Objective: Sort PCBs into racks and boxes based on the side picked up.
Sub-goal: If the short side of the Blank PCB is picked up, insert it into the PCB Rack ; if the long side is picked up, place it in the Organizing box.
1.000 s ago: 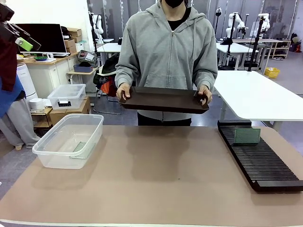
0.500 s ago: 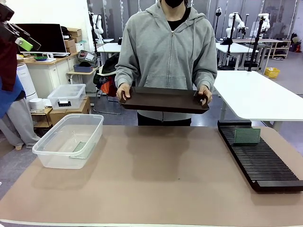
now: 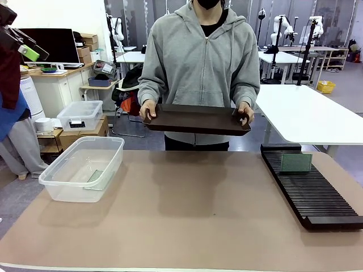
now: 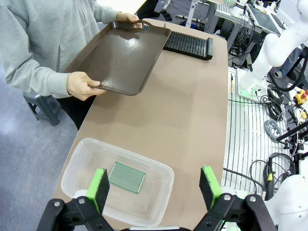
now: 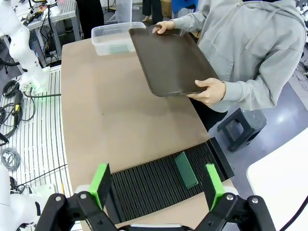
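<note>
1 green PCB point(image 4: 127, 177) lies flat on the floor of the clear box point(image 3: 63, 190), which sits at the table's left edge, nearer the far corner. The other PCB point(image 3: 296, 162) stands on edge in a slot at the far end of the black rack point(image 3: 317, 195), which runs along the table's right edge. Across the last second nothing has shifted: both boards sit where they sat, and the person keeps the dark brown tray point(image 3: 195, 119) level in both hands above the table's far edge. The tray looks bare in the wrist views. My reading is that both boards are already sorted and the job is at or near its end, with nothing left on the tray to pick.

The left gripper point(image 4: 154, 185) hangs high over the box with its jaws spread wide and nothing between the green pads. The right gripper point(image 5: 158, 182) hangs above the rack, likewise spread wide and empty.

The table point(image 3: 187, 215) has a plain tan top, bare through the middle. Behind the person is an open workroom: white tables, a monitor on a desk at the far left, cardboard boxes, and a smaller clear lidded tub point(image 3: 80, 115) off the table
</note>
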`<control>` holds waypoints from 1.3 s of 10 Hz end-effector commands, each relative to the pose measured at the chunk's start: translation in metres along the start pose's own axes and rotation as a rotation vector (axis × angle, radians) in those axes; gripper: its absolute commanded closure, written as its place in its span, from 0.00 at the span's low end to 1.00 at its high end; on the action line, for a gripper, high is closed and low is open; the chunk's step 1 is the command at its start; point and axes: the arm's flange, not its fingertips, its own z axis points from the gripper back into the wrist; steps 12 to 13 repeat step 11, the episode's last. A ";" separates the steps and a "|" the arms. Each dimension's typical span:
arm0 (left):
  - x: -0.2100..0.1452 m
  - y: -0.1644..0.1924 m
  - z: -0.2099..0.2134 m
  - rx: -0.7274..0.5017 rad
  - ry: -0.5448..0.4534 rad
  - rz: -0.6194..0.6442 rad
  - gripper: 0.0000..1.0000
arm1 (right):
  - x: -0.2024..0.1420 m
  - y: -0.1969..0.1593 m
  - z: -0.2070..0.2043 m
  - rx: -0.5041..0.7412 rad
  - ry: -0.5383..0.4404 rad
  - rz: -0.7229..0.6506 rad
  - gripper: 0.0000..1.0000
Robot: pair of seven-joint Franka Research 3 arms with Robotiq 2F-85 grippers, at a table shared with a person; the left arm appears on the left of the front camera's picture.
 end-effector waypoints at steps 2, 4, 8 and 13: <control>-0.001 -0.003 0.000 -0.005 -0.006 -0.001 0.00 | 0.001 0.002 0.000 0.000 -0.001 0.002 0.00; -0.001 -0.003 0.000 -0.005 -0.006 -0.001 0.00 | 0.001 0.002 0.000 0.000 -0.001 0.002 0.00; -0.001 -0.003 0.000 -0.005 -0.006 -0.001 0.00 | 0.001 0.002 0.000 0.000 -0.001 0.002 0.00; -0.001 -0.003 0.000 -0.005 -0.006 -0.001 0.00 | 0.001 0.002 0.000 0.000 -0.001 0.002 0.00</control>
